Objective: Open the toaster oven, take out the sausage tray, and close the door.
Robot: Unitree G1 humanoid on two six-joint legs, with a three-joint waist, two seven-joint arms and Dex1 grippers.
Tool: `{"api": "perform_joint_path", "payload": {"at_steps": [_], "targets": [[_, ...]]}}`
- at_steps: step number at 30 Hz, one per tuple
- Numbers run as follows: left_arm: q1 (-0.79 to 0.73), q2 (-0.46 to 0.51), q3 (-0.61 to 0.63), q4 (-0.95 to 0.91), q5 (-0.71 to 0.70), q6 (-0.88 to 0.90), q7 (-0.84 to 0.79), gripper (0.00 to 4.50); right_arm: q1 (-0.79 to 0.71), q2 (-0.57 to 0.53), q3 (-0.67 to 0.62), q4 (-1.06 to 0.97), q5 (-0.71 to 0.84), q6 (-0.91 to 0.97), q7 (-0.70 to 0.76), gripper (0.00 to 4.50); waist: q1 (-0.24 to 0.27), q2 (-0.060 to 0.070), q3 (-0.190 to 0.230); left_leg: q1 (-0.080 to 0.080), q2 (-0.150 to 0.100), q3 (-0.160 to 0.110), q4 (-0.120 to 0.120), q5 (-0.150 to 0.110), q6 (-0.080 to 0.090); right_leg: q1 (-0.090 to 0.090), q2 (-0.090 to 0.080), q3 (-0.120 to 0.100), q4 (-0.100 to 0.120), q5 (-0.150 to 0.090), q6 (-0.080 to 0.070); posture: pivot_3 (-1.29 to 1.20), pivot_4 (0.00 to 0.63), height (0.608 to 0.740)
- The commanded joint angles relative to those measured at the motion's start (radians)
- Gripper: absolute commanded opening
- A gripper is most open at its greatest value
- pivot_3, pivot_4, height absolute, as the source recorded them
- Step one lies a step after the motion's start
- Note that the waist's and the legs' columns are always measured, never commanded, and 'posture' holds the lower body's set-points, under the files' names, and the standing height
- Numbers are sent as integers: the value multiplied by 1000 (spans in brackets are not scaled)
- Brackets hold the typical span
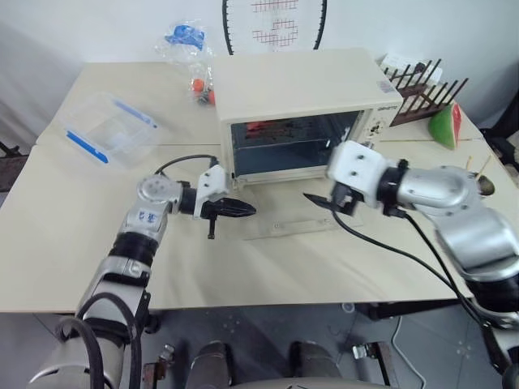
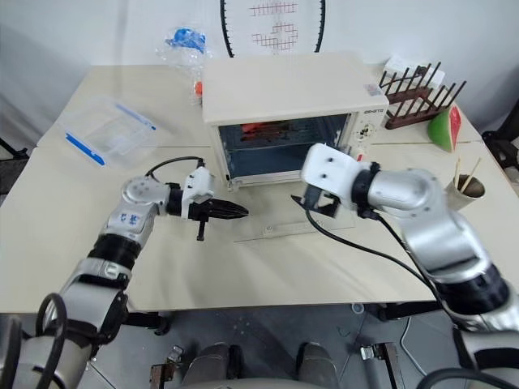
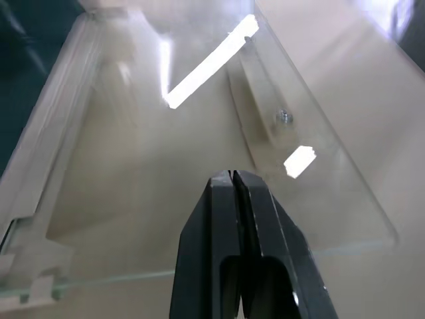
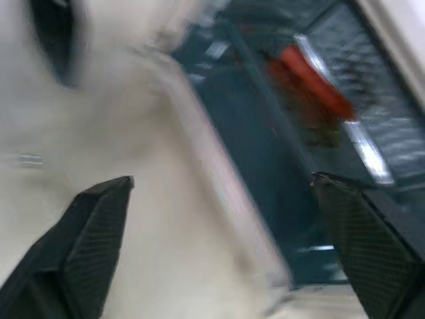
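Observation:
The cream-white toaster oven [image 1: 300, 93] stands at the back of the table. Its glass door [image 3: 166, 153] is folded down flat onto the table in front of it, with the bar handle [image 3: 262, 100] near its outer edge. Inside, the sausage tray [image 4: 362, 143] sits on an upper level, holding a red sausage [image 4: 309, 90]. My left gripper [image 1: 239, 209] is shut and empty, just over the left part of the lowered door. My right gripper [image 1: 320, 203] is open and empty, held above the door's right part and aimed at the oven's opening.
A clear plastic box with blue clips [image 1: 109, 128] lies at the back left. A plastic bag [image 1: 185, 36] and a racket [image 1: 276, 24] are behind the oven. A wooden rack [image 1: 422, 97], a watermelon slice [image 1: 444, 126] and a cup of sticks [image 2: 469, 182] stand to the right.

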Motion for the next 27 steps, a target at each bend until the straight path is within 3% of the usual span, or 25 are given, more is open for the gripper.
{"api": "perform_joint_path", "payload": {"at_steps": [1, 8, 18, 21, 27], "targets": [[104, -25, 119, -215, -163, 69, 61, 48, -91, 72, 76, 157, -187, -109, -119, 4500, -13, 0, 0, -1, 0, 0, 0, 0, 0, -1, 0, 0, 1, 0, 0, 0, 150, 740], [324, -76, 224, -500, -256, 132, 274, 48, -227, 217, 177, 472, -391, -244, -224, 4500, -39, 0, 0, -2, 0, 2, 0, 0, 0, -7, -3, -3, 8, 0, 0, 0, 150, 740], [579, -148, 324, -805, -344, 195, 550, 48, -364, 367, 264, 841, -567, -497, -323, 4500, -68, 0, 0, -1, -1, 3, -2, 0, 0, -7, -5, -4, 8, 0, 0, 0, 150, 740], [642, -170, 363, -855, -373, 206, 622, 581, -409, 424, 262, 959, -591, -504, -356, 4500, -73, 0, 0, 0, 0, 2, -3, 0, 0, -7, -5, -5, 10, 0, 0, 0, 150, 740], [670, -156, 389, -893, -422, 218, 644, 2430, -455, 463, 271, 1081, -648, -546, -409, 4500, -69, 0, 0, 0, -1, 2, -2, 0, 0, -7, -6, -5, 11, 0, 0, 0, 150, 740]]}}
